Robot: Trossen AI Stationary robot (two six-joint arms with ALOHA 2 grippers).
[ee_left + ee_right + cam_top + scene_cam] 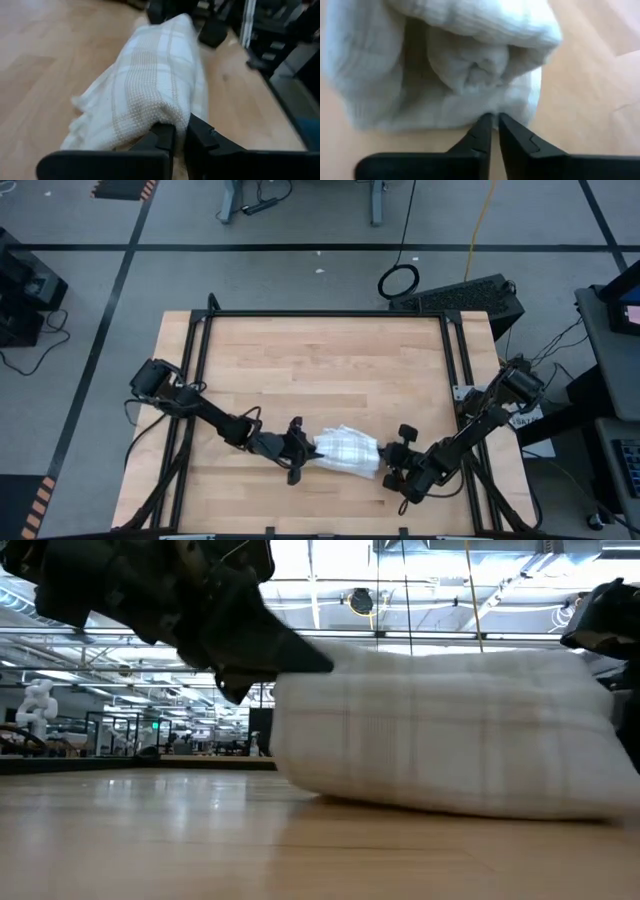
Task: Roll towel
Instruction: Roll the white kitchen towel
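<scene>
Towel rolled into a bundle, a pincer clenched at each end.

The towel (347, 450) lies as a loose roll on the wooden table (320, 360), between the two arms. The left gripper (179, 136) is clenched with its fingers against the roll's end; whether cloth is pinched there I cannot tell. The right gripper (493, 122) is clenched at the opposite end, just at its lower edge. The rolling looks nearly finished; next likely comes tightening or letting go without unrolling.

Overhead, table-level, two close wrist views; shared towel (346, 450)
</scene>
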